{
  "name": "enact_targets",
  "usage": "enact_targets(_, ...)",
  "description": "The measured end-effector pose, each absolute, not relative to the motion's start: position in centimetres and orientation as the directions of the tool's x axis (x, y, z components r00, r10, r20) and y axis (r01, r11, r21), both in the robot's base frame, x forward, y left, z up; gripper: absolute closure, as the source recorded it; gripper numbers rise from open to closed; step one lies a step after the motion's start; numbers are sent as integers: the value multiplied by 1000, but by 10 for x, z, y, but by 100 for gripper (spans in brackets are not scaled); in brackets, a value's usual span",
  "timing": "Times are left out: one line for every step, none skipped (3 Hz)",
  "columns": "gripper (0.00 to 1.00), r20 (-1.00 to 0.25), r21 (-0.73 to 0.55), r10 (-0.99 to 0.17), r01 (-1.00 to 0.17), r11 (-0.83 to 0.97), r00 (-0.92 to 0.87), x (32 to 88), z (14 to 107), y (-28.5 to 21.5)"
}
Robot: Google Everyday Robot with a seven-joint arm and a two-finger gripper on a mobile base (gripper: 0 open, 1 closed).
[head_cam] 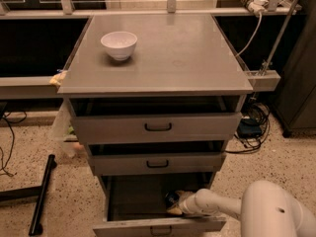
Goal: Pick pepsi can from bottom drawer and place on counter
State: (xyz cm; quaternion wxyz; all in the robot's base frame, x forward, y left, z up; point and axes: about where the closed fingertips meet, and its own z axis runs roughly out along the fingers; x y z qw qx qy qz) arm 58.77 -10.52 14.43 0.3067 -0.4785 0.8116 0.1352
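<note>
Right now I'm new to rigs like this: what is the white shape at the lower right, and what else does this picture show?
The white shape is the robot's one arm. The gripper at its tip is down inside the open bottom drawer, next to a dark blue pepsi can. Whether it grips the can cannot be told. The single picture looks down from in front. A white bowl stands on the counter, at its left rear. The top drawer and middle drawer are slightly ajar.
</note>
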Motion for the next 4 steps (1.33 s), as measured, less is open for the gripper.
enact_targets(39, -605, -70, -707, -860, 506, -366, 587, 130, -106)
enact_targets(58, -581, -84, -728, -862, 500, -365, 585, 120, -108)
enact_targets(80, -597, -93, -727, -871, 482, -339, 584, 126, -108)
enact_targets(100, -666, -100, -685, -875, 474, -296, 592, 144, -114)
